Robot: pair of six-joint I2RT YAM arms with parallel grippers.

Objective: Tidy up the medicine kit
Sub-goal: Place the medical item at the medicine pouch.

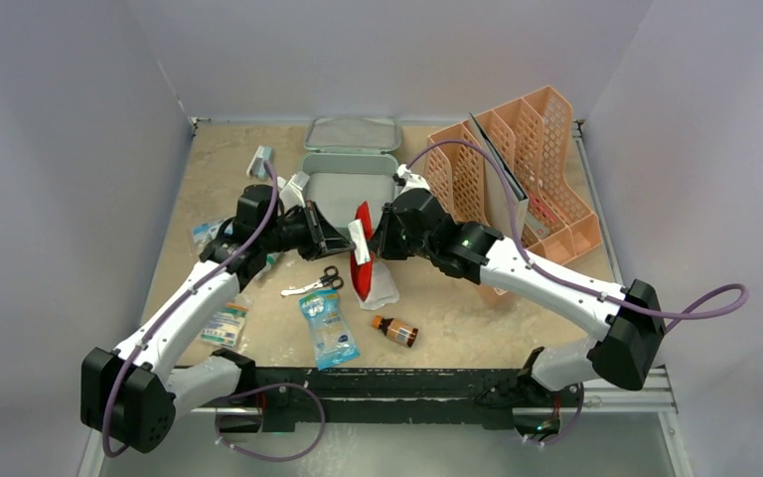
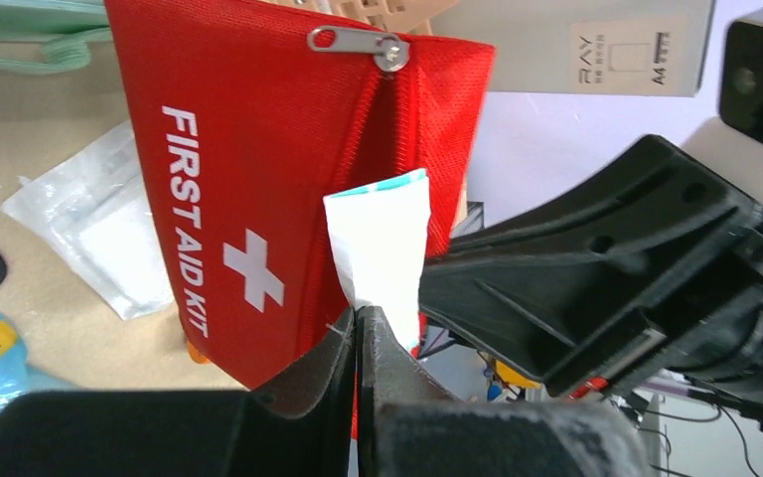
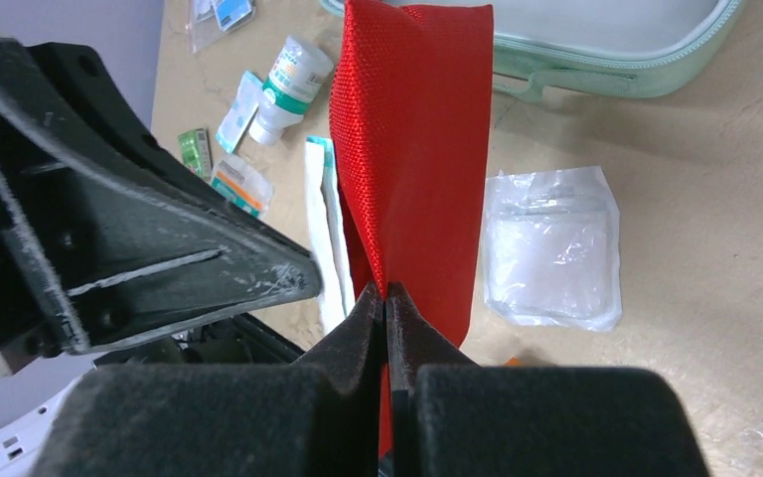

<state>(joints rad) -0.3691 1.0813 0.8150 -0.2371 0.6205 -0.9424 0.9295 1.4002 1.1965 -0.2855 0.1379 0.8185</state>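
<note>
The tan worktop [image 1: 457, 308] carries everything. The peach mesh file rack [image 1: 546, 149] stands beyond and to the right of the right end effector [image 3: 387, 298]. The medicine kit [image 1: 343, 189], a mint-green box, lies open just beyond both end effectors, near the far edge, with its lid [image 1: 353, 134] right behind it.

Between the two arms hangs a red pouch [image 2: 228, 179] printed "FIRST AID KIT", with its zipper pull [image 2: 358, 42] at the top. The right end effector is closed tight on a fold of the pouch's red cloth and holds it on edge above the worktop. The left end effector [image 2: 358, 323] faces it from the other side, its jaws pinched on a white slip [image 2: 382, 238] with a teal edge. The slip stands up against the face of the pouch.

A clear plastic bag [image 3: 551, 243] lies flat below the pouch, to the right of the right end effector's fingers in its own view. A blue packet [image 1: 328, 328] lies on the near side of the left end effector. Black-handled scissors [image 1: 318, 283] rest between that packet and the left end effector. A small brown bottle [image 1: 397, 331] lies on its side nearer than the right end effector. A white bottle with a green band [image 3: 288, 84] lies beneath the left end effector among small packets.
</note>
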